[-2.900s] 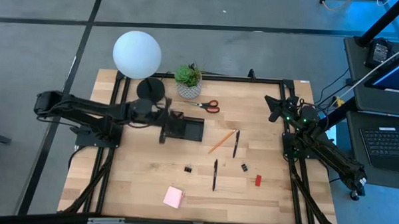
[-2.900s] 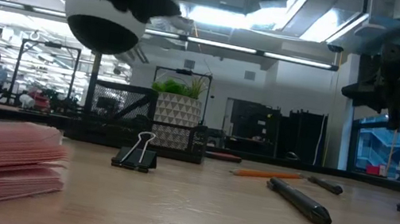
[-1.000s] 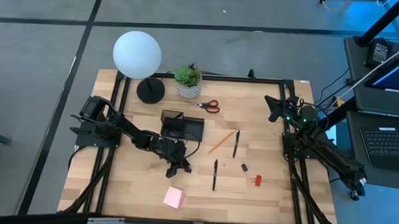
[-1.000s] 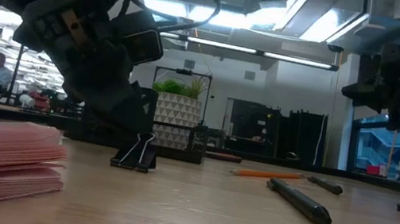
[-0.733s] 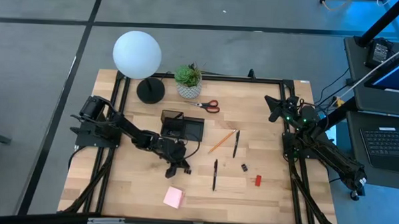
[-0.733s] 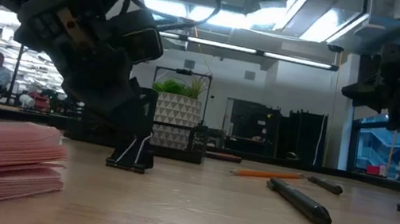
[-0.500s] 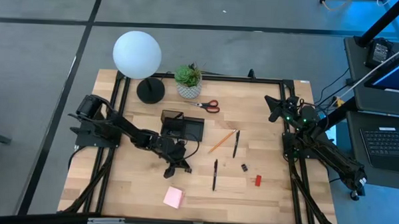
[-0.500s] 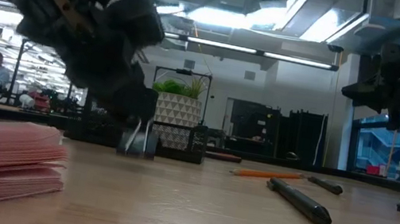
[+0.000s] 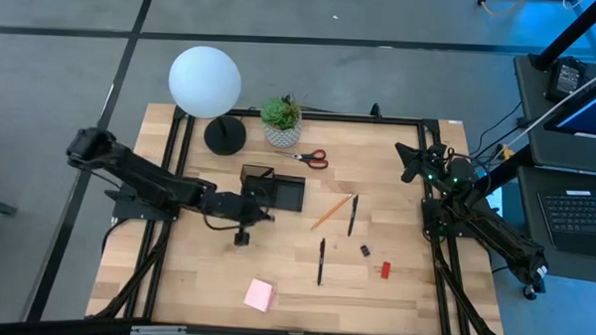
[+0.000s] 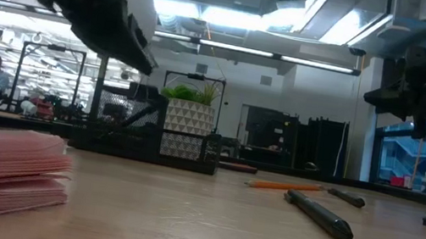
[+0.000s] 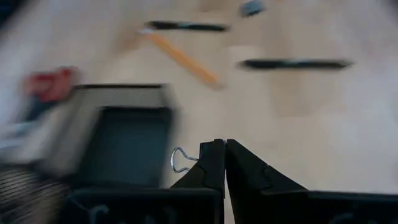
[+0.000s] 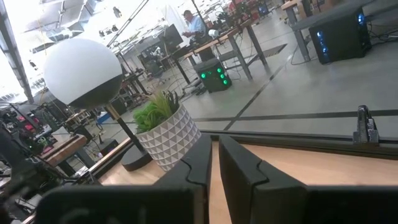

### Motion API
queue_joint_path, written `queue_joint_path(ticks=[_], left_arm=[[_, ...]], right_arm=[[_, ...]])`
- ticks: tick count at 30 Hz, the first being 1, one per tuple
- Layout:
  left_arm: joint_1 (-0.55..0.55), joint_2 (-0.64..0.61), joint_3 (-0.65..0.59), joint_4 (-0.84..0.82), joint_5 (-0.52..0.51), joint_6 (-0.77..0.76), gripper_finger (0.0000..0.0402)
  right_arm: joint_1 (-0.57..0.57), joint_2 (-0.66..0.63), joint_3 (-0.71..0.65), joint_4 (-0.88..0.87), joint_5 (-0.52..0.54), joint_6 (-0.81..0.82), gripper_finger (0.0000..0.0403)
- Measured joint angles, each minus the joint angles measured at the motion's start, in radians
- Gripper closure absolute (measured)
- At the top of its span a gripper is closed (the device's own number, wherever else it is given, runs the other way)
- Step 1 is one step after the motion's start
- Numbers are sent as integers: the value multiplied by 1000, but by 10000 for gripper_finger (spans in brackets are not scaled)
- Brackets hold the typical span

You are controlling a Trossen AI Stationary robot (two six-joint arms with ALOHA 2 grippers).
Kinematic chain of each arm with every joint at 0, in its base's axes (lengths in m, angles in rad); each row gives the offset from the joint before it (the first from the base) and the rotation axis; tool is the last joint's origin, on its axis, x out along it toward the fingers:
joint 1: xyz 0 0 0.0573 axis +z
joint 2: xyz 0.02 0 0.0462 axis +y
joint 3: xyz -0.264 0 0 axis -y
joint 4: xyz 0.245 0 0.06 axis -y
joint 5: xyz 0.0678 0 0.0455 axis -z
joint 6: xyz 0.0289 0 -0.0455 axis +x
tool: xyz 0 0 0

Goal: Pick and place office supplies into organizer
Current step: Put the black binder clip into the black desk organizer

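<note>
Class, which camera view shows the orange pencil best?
The high view: the orange pencil lies whole on the table right of the organizer. The low view shows it side-on and far back; the left wrist view shows it blurred; the right wrist view misses it.

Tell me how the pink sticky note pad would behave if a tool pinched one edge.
The pink sticky-note pad would probably be light and floppy: its sheets fan apart at one edge. Pinched by few sheets, it may peel open. Lying flat, it should slide, not roll.
</note>
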Motion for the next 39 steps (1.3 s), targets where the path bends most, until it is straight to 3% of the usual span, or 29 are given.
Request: queue_joint_path(ticks=[5,13,24,33,39], left_arm=[[0,-4,0,-103,-126,89,398],[2,52,0,-120,-295,164,398],[8,181,0,-118,-268,129,398],[8,214,0,-86,-285,125,397],[9,200,-1,-80,-291,111,364]], right_arm=[[0,0,0,0,0,-4,368],[0,0,0,0,0,-4,368],[0,0,0,0,0,-4,368],[0,0,0,0,0,-4,368],[0,0,0,0,0,-4,368]])
